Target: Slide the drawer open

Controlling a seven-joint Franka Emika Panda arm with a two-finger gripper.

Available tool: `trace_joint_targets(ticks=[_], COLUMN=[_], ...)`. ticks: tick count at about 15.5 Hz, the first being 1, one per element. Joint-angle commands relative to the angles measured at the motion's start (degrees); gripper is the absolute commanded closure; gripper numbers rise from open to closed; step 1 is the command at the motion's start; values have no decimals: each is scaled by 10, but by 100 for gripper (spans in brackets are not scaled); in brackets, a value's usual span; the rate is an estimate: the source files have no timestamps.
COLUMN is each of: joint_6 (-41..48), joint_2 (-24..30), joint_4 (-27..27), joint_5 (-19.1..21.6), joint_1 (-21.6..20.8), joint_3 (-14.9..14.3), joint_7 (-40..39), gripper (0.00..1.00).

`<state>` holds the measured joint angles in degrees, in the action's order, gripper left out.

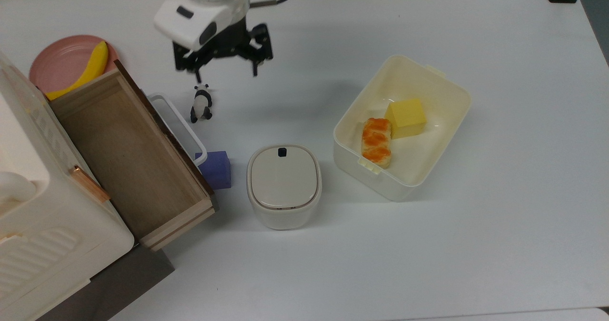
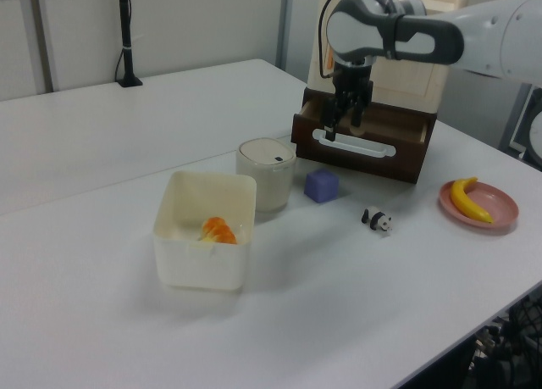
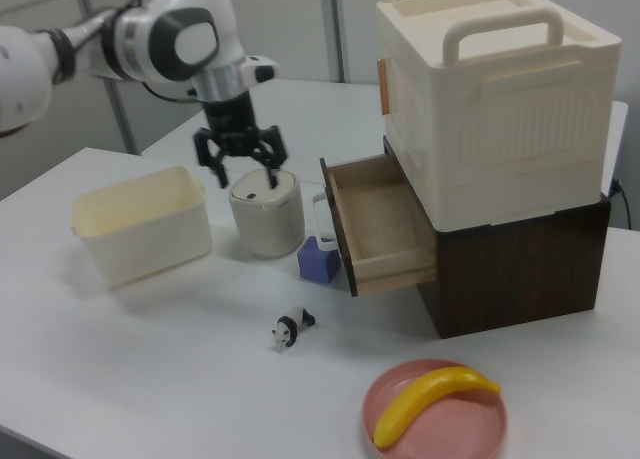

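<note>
Right view: drawer (image 3: 385, 224) stands pulled out, task looks done.
Near, panda figurine (image 3: 290, 329); drawer juts from dark cabinet (image 3: 520, 264), plywood floor bare; beyond, gripper (image 3: 243, 165) hovers spread wide, empty, well clear of white handle (image 1: 177, 122).

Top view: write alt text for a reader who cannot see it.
A wooden drawer stands pulled open and empty at the top view's left, its white handle free, while the robot's open end effector hangs above the white table. Nearby sit a toy panda, purple block, lidded cream canister, and a cream tub holding food.
</note>
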<state>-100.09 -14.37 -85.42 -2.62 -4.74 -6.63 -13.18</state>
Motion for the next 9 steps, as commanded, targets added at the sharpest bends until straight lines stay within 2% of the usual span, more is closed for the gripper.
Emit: trace_joint_targets(ticks=[1, 3, 6, 9], joint_6=[60, 60, 59, 58], joint_2=[64, 75, 91, 97], joint_4=[-44, -58, -77, -84], joint_5=[17, 10, 2, 0], joint_1=[-2, -2, 6, 10], joint_3=[23, 37, 51, 51], joint_7=[170, 271, 265, 256], gripper=[0, 0, 0, 0])
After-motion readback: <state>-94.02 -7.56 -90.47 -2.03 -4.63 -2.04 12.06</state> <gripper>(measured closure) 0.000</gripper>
